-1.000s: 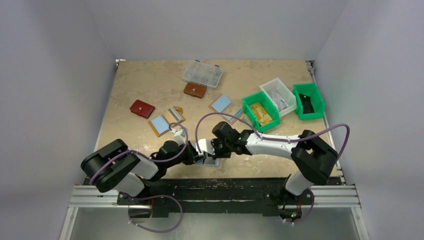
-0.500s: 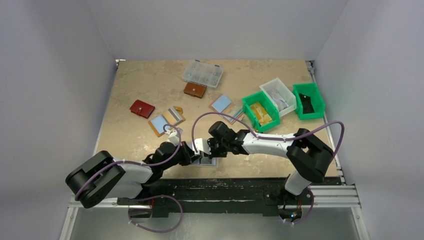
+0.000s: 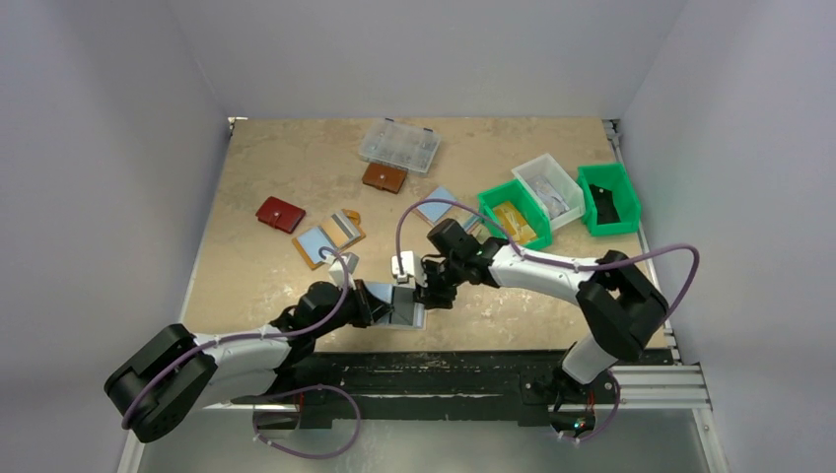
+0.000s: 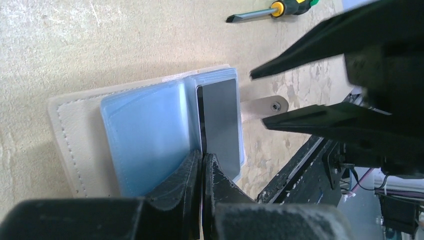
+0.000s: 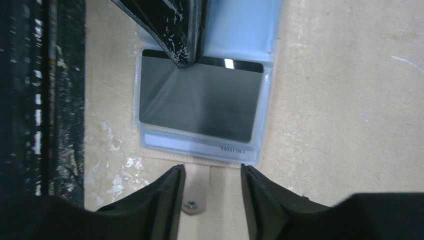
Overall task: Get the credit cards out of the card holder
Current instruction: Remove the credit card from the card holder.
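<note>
The tan card holder (image 3: 406, 315) lies open near the table's front edge, its pale blue sleeves (image 4: 145, 135) facing up. A dark grey card (image 5: 200, 102) sits in the top sleeve and also shows in the left wrist view (image 4: 222, 120). My left gripper (image 3: 373, 301) is shut at the fold (image 4: 202, 156), pinching a thin sleeve leaf beside the card; its fingers (image 5: 180, 30) press in from the holder's other side. My right gripper (image 3: 422, 288) is open, and between its fingertips (image 5: 212, 170), lower down, lies the holder's snap tab (image 5: 196, 192). It holds nothing.
A second open holder (image 3: 328, 236), a red wallet (image 3: 280, 214), a brown wallet (image 3: 383, 177) and a clear organiser box (image 3: 398, 145) lie farther back. Green bins (image 3: 513, 217) (image 3: 608, 199) and a white bin (image 3: 548, 187) stand at the right. A screwdriver (image 4: 272, 10) lies nearby. The black front rail (image 5: 45, 100) runs close to the holder.
My right gripper has opened and barely moved, still over the holder. The left arm has risen and stretched out, still shut at the holder's fold.
</note>
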### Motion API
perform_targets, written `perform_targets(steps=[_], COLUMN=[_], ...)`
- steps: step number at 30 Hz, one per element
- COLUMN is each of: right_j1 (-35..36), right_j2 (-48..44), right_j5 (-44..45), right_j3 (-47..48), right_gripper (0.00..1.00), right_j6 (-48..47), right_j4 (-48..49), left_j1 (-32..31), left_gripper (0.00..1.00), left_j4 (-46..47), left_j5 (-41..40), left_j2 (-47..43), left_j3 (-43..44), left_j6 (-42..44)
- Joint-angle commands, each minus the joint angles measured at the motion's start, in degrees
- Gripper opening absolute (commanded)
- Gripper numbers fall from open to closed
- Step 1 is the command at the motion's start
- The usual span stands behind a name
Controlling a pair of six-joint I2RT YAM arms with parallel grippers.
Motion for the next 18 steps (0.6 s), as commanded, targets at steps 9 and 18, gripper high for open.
perform_targets(steps=[9, 18], right_j1=[-7.4, -8.6], right_j2=[-1.9, 0.8], right_j5=[-15.1, -16.9], right_j3=[4.0, 5.4], right_gripper=[0.75, 0.77], right_j6=[1.8, 3.0], right_j4=[-5.0, -5.7], left_j1=[-0.2, -6.3], left_gripper=[0.0, 0.0], left_j4=[1.5, 1.0], left_j5=[3.4, 0.2], left_j2=[-3.6, -8.0], left_j3=[0.7, 0.7], left_j6=[12.0, 17.8])
